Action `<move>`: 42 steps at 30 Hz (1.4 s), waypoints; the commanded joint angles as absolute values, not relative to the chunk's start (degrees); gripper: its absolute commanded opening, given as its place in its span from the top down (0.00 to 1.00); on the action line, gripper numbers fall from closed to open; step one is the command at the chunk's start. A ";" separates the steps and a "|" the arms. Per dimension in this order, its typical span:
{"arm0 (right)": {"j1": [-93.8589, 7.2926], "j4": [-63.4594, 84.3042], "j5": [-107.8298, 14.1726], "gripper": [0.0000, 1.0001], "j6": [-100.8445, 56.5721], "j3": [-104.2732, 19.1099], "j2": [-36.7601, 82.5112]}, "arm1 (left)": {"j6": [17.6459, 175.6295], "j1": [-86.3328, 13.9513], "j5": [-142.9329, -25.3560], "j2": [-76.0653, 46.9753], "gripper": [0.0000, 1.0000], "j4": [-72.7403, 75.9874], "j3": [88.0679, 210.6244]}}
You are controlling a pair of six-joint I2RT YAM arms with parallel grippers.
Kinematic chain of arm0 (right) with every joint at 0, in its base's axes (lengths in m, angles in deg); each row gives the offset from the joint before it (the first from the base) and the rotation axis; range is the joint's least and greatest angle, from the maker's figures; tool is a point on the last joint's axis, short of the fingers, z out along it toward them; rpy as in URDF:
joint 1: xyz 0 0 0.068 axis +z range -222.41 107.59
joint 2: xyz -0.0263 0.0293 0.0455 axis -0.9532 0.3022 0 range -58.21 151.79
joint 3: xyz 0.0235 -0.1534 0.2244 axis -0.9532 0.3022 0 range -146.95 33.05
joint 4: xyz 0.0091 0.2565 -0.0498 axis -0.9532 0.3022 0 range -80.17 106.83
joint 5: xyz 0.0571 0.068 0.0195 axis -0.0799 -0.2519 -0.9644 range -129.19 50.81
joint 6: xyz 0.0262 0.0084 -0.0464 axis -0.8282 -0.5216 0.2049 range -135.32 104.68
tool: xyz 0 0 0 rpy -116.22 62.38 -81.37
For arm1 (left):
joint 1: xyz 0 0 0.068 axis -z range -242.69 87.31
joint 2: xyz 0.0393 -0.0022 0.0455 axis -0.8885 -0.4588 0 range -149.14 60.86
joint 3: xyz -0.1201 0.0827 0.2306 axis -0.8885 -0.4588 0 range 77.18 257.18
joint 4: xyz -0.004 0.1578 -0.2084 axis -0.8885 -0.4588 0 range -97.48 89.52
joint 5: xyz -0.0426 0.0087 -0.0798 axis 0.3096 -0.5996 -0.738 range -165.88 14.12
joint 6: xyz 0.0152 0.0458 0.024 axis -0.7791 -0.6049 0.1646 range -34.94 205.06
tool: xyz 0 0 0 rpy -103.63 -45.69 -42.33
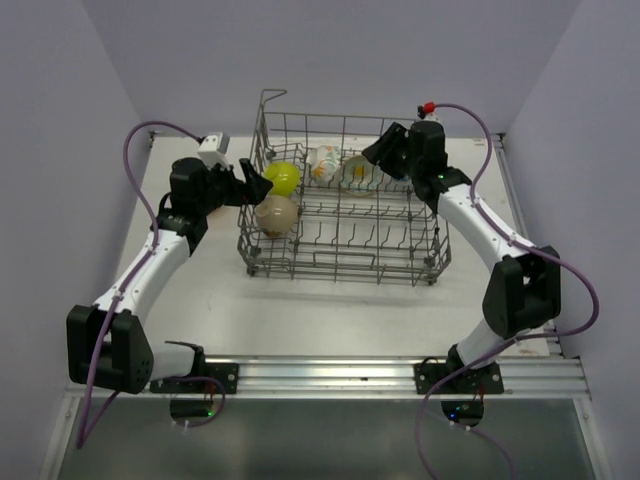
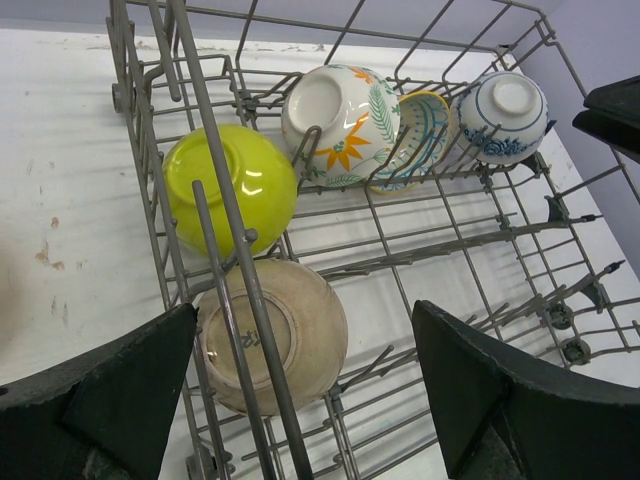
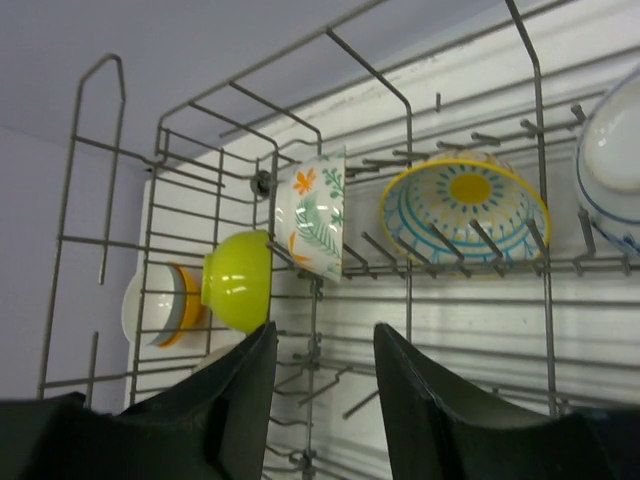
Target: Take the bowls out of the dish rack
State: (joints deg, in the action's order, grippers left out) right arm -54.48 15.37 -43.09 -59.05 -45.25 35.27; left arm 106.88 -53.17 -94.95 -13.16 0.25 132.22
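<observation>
The table [image 1: 300, 310] is a plain white surface, scuffed with a few brown marks in the left wrist view. Pale lavender walls [image 1: 350, 50] close it in on the far, left and right sides. A ribbed metal rail [image 1: 330, 375] runs along the near edge, carrying both arm bases.

The dish rack [image 1: 345, 262] stands mid-table, nearer the far edge than the near one. Its raised wire loop [image 1: 268, 100] is at the corner facing the table's far-left corner.

The bowls are gathered along the rack's left side and far row:
- A lime-yellow bowl [image 2: 230, 190] leans against the left wall.
- A beige bowl [image 2: 270, 335] sits just nearward of it, bottom up.
- Along the far row stand a floral bowl [image 2: 340, 120], a blue-striped bowl [image 2: 420, 140] with a yellow rim, and a blue-patterned bowl [image 2: 503, 115].
- In the right wrist view, a white bowl with orange and grey bands [image 3: 155, 305] shows beyond the lime-yellow one. Whether it is inside the rack cannot be told.

The left gripper [image 2: 305, 340] hovers at the rack's left wall with its jaws released and spread wide. The beige bowl and the wall wires lie below the gap, ungripped.

The right gripper [image 3: 325, 340] hangs over the rack's far-right part. Its jaws are parted and hold nothing, and the floral and lime-yellow bowls lie ahead of its tips.
</observation>
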 commanded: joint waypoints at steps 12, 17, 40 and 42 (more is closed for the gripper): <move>-55.27 38.64 -41.21 0.57 -22.37 -79.96 56.92 | 105.98 -52.76 -96.98 -13.84 0.06 1.80 132.81; -55.88 40.41 -45.78 0.58 -12.34 -85.33 63.07 | 105.98 -52.76 -97.59 -14.81 0.06 1.63 132.99; -55.97 38.57 -42.70 0.66 -2.49 -84.37 68.36 | 107.12 -52.67 -99.70 -14.99 0.06 1.89 132.99; -55.89 38.57 -42.88 0.66 -2.31 -83.84 68.36 | 107.29 -52.76 -99.79 -14.99 0.06 1.89 132.99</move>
